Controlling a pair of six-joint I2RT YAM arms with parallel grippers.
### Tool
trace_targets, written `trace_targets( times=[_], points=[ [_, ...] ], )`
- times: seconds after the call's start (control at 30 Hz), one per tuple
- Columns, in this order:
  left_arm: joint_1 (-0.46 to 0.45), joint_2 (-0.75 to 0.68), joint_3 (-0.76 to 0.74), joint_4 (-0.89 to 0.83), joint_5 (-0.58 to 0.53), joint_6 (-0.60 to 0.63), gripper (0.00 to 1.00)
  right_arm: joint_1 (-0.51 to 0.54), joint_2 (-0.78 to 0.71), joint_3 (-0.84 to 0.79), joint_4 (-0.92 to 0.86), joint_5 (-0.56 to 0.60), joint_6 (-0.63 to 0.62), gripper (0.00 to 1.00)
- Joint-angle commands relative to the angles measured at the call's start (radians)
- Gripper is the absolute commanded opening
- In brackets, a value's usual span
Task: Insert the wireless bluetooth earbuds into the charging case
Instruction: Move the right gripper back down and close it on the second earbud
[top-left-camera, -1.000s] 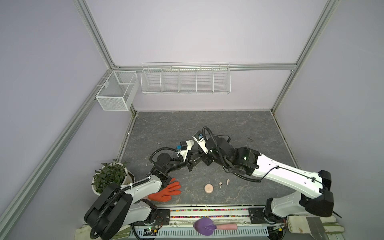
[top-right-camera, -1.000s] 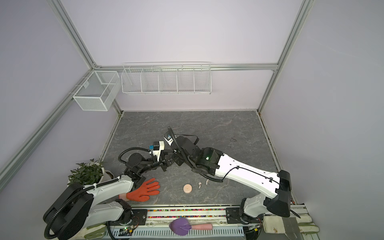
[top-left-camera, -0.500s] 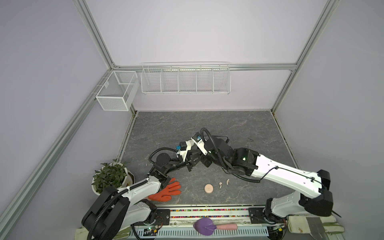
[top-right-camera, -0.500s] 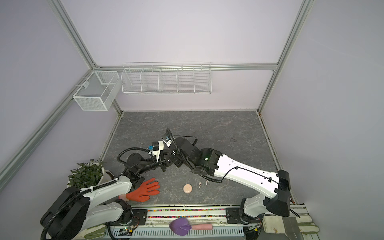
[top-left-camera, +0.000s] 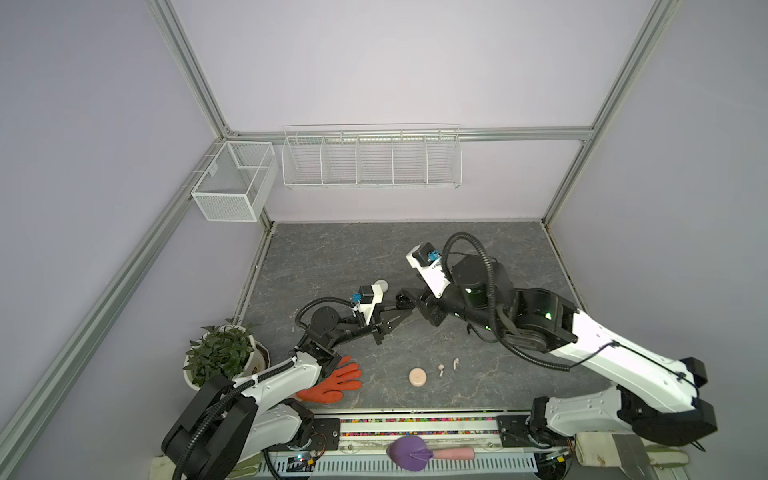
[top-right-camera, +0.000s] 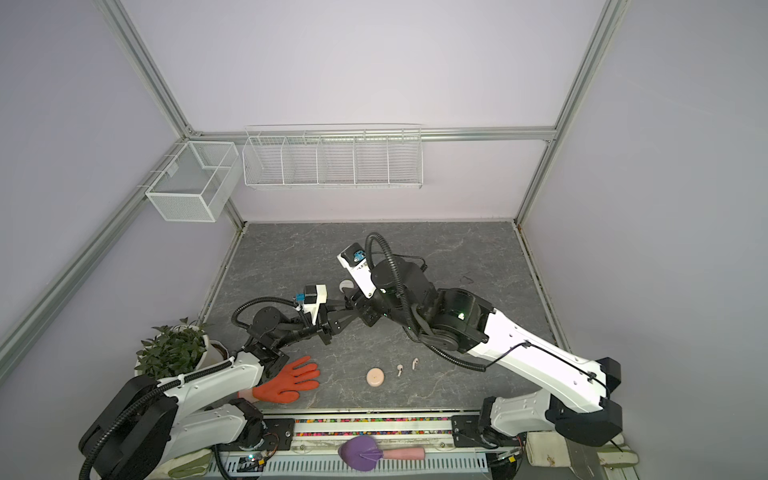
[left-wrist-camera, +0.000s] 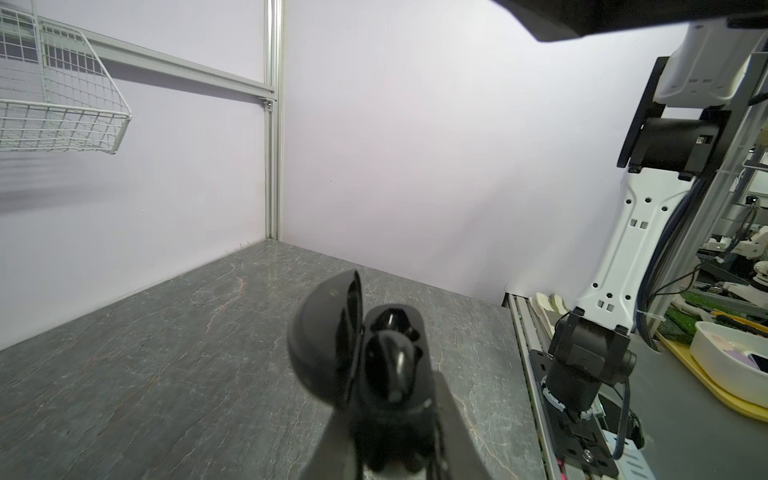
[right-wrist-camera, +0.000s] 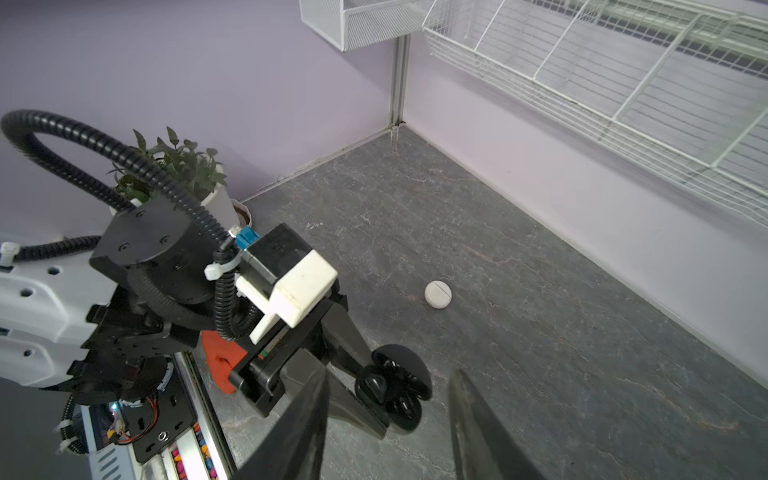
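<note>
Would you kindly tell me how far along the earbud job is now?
Done: both black earbuds appear seated in the open black case. In hand: the left gripper is shut on that case, the right gripper open near it. Left: two pale earbuds lie loose on the table near the closed pink case.

You have the black case (right-wrist-camera: 401, 370) held off the table, lid open, black buds (left-wrist-camera: 392, 357) inside. Two pale buds (top-left-camera: 441, 369) lie beside the closed pink case (top-left-camera: 417, 377). The white case (right-wrist-camera: 437, 294) sits closed, well apart.
</note>
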Motion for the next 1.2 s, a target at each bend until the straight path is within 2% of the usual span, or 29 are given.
trace_targets(
  times=[0.0, 0.1, 0.2, 0.33, 0.5, 0.77, 1.17],
  points=[
    [-0.005, -0.023, 0.005, 0.029, 0.038, 0.032, 0.00, -0.062, -0.018, -0.058, -0.066, 0.001, 0.054, 0.50],
    [-0.005, -0.039, 0.004, -0.001, 0.047, 0.052, 0.00, -0.153, -0.073, -0.160, -0.077, 0.013, 0.109, 0.50],
    [-0.005, -0.044, 0.000, -0.014, 0.053, 0.061, 0.00, -0.286, -0.085, -0.279, -0.105, -0.022, 0.190, 0.50],
    [-0.007, -0.019, 0.006, -0.002, 0.079, 0.056, 0.00, -0.450, -0.018, -0.411, -0.140, -0.079, 0.284, 0.48],
    [-0.011, 0.016, -0.001, 0.034, 0.083, 0.042, 0.00, -0.588, 0.108, -0.515, -0.103, -0.149, 0.308, 0.47],
    [-0.013, 0.043, -0.003, 0.045, 0.078, 0.038, 0.00, -0.644, 0.264, -0.564, -0.014, -0.265, 0.296, 0.43],
    [-0.013, 0.070, 0.002, 0.059, 0.078, 0.035, 0.00, -0.680, 0.367, -0.605, 0.043, -0.288, 0.274, 0.37]
  ],
)
